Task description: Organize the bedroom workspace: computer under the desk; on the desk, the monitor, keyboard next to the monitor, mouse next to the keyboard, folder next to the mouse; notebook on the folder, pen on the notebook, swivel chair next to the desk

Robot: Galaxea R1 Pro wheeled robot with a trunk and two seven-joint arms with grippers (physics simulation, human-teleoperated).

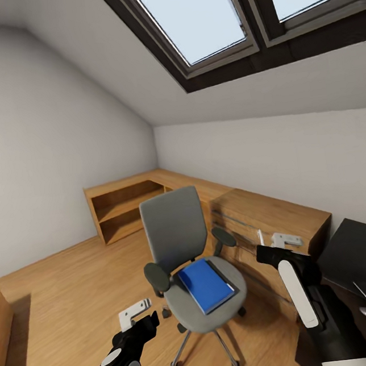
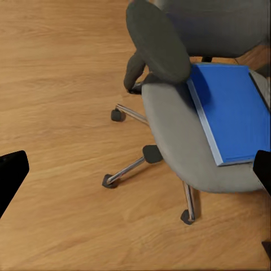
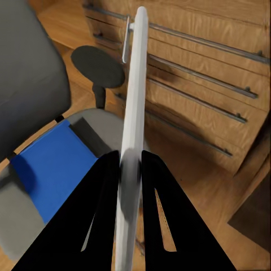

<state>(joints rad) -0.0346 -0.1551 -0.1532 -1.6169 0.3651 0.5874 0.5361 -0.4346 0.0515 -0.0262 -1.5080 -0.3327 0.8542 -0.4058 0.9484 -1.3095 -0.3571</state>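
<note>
Gripping pen [image 3: 133, 113] lengthwise along fingers, right end effector [image 3: 131, 164]; left end effector [image 2: 135, 169] wide beside swivel chair [image 2: 180, 141]

The bright blue folder [image 1: 206, 285] is laid flat on the seat of the grey swivel chair [image 1: 177, 229]. A thin pale pen [image 3: 131, 130] is clamped between the right gripper's [image 3: 130, 164] fingers, beside the chair.

1. Folder [image 1: 206, 285] flat on swivel chair [image 1: 177, 229] seat.
2. Low cabinet [image 1: 267, 213] behind and right of chair.
3. Worktop [image 1: 362, 247] far right, beyond right gripper [image 1: 273, 239].
</note>
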